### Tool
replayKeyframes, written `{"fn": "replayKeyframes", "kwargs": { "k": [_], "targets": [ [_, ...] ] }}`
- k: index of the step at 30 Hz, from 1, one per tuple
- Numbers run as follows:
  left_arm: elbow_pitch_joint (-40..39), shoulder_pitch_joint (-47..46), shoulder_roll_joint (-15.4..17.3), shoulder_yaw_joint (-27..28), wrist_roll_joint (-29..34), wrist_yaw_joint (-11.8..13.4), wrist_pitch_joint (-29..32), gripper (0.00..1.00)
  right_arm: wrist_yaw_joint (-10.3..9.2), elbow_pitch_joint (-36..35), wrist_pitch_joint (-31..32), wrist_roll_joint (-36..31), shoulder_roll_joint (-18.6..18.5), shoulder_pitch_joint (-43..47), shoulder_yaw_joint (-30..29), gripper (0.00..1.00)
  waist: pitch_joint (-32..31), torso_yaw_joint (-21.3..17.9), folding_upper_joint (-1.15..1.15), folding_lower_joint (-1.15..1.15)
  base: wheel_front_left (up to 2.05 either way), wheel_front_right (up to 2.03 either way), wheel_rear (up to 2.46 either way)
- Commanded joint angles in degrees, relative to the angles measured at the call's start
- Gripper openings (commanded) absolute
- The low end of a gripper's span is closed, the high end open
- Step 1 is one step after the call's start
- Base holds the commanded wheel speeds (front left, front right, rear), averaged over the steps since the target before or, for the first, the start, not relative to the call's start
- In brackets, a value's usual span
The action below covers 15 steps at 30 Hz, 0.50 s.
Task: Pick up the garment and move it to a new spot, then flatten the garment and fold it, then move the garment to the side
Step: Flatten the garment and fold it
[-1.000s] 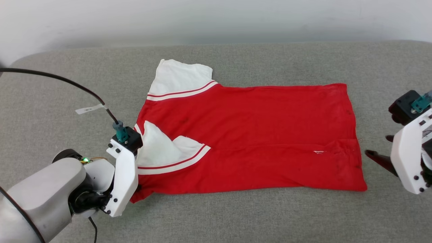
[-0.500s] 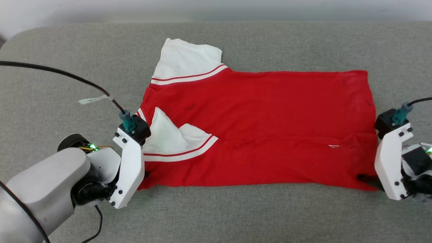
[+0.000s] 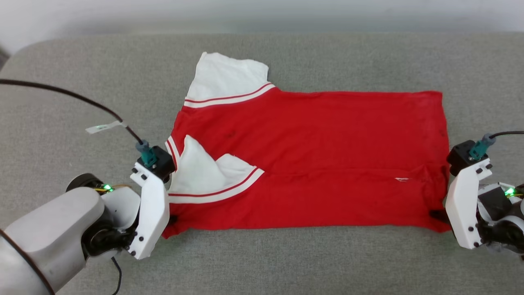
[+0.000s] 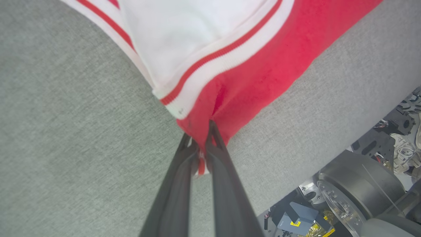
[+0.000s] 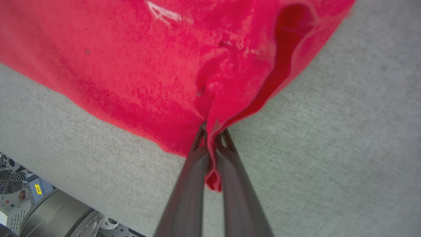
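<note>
The garment (image 3: pixel 311 155) lies spread on the grey cushion, red body running left to right. One white sleeve points to the far side and the other is folded onto the body at the left. My left gripper (image 3: pixel 171 220) is at its near left corner. In the left wrist view that gripper (image 4: pixel 200 144) is shut on the red fabric (image 4: pixel 256 65) just below the striped trim. My right gripper (image 3: pixel 437 214) is at the near right corner. The right wrist view has that gripper (image 5: pixel 212 135) shut on a pinched fold of the red cloth (image 5: pixel 148 65), a small tip of which pokes out between the fingers.
The grey cushion (image 3: pixel 262 262) extends well beyond the garment on all sides, and a pale wall runs along its far edge. A black cable with a white tag (image 3: pixel 102 128) arcs over the left arm. Past the cushion's front edge, the robot's base (image 4: pixel 358 194) appears.
My right gripper came in from the right, open, reached the garment's near right corner and shut on it. The left gripper kept its grip. The head camera shifted slightly.
</note>
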Motion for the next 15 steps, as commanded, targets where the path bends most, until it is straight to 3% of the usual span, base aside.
{"fn": "replayKeyframes", "kwargs": {
  "k": [1,15],
  "targets": [
    [0.1,0.7,0.4,0.2,-0.2,0.0,-0.2,0.0,0.0,0.0,-0.3,0.3,-0.2,1.5,0.4,0.0,-1.2,-0.4,0.0,0.0,0.0,0.0,0.0],
    [-4.6,8.7,5.2,-0.6,-5.1,1.0,-0.5,0.0,-0.03,-10.7,-2.6,4.6,-10.7,10.5,0.1,0.0,-7.9,-1.3,0.0,0.0,0.0,0.0,0.0]
  ]
}}
